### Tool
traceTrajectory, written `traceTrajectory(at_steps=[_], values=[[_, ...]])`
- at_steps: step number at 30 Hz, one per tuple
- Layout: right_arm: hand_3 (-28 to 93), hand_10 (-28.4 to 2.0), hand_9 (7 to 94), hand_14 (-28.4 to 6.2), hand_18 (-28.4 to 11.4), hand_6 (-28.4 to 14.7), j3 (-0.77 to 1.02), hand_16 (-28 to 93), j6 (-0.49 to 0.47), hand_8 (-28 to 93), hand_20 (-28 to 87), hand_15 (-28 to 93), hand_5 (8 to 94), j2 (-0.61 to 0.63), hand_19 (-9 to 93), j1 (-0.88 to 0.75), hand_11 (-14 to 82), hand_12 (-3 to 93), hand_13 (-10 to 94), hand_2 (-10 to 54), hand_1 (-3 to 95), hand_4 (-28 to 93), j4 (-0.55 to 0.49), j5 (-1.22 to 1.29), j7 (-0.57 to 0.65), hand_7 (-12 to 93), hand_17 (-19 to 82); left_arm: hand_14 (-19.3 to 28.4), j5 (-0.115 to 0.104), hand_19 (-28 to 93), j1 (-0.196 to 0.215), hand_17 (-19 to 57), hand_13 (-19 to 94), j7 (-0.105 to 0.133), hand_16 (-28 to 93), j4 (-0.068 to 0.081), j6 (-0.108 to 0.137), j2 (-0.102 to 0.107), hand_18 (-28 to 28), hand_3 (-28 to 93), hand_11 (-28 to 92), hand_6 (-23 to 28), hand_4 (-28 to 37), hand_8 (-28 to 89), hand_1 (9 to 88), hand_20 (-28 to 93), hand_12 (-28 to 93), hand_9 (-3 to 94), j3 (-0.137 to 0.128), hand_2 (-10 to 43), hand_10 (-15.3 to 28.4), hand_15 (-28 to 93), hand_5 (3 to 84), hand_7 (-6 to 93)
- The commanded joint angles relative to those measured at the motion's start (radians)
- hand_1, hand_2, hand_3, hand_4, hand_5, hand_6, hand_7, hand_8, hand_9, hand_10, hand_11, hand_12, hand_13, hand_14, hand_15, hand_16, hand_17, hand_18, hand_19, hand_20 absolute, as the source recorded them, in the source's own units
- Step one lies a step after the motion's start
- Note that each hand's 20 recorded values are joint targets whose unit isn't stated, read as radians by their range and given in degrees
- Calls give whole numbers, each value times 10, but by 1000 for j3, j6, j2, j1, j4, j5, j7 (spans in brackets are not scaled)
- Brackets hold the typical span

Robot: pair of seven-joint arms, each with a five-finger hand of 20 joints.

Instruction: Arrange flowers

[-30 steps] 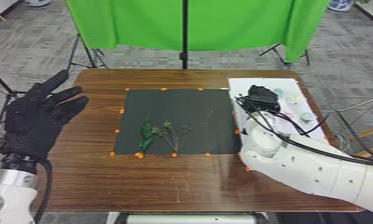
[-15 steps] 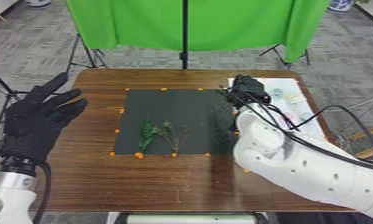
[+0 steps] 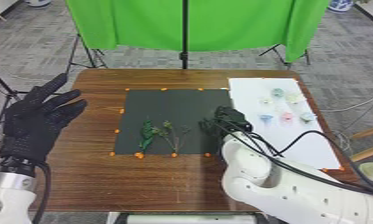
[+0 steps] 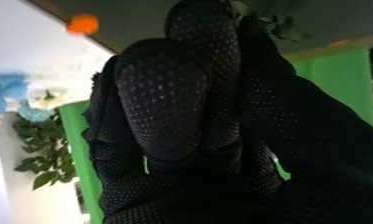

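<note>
In the head view my right hand (image 3: 229, 120) is low over the right part of the black mat (image 3: 178, 107). In the right wrist view the curled fingers of this hand (image 4: 165, 100) meet the thumb, with a bit of a green sprig (image 4: 239, 7) between their tips; the rest of it is hidden. Leafy green sprigs (image 3: 147, 135) and thin stems (image 3: 168, 132) lie on the mat's lower middle, left of this hand. Small pastel flowers, among them a pink one (image 3: 286, 117) and a blue one (image 3: 267, 119), lie on the white sheet (image 3: 298, 147). My left hand (image 3: 31, 122) stands open beyond the table's left edge.
Orange markers (image 3: 139, 155) line the mat on the brown table (image 3: 165, 185). Black cables (image 3: 289, 142) loop over the white sheet beside the right arm. A green screen (image 3: 138, 30) hangs behind the table.
My right hand has come from the white sheet to the black mat, leftward and nearer, and the flowers on the sheet are uncovered. The left hand has hardly moved.
</note>
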Motion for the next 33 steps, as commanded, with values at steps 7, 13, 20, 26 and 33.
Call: traceTrajectory(at_steps=[7,13,20,26,33], values=[[709,-115,923,-59,-226,-18,20,166,-107,105,138,616,888,-23,932,-47,340,196,878,-95,505,-258,-35,20,35,221,423,284,5,581,21,-99,246,-14,-108,-3,13,-10,251,767,282,80,-283,-98,208,111,109,312,-3,98,203,552,326,149],[682,-119,916,-61,-227,-19,14,167,-96,97,137,616,865,-35,932,-37,337,192,876,-95,476,-254,-31,24,36,217,422,284,6,584,20,-99,247,-17,-107,-2,13,-10,252,766,278,81,-283,-97,208,109,112,316,-1,99,205,549,328,148],[699,-119,917,-62,-231,-17,-4,166,-83,67,136,613,853,-61,932,3,335,189,881,-94,425,-253,17,30,60,212,431,284,7,585,4,-100,249,-21,-106,3,9,-5,253,766,274,82,-283,-96,207,106,115,318,8,99,206,548,330,147],[708,-118,921,-61,-230,-15,-5,166,-47,36,136,612,856,-73,932,19,334,188,884,-80,408,-257,50,36,73,213,435,284,7,586,-1,-100,250,-28,-106,5,10,-6,254,764,272,83,-283,-95,208,103,118,319,10,100,206,545,332,145],[715,-118,921,-59,-228,-13,7,167,-21,-48,136,610,846,-70,932,20,333,188,886,-54,382,-253,50,32,67,212,438,284,7,588,9,-101,251,-16,-105,2,11,-6,254,765,270,84,-283,-94,209,101,118,320,7,100,207,546,332,143]])
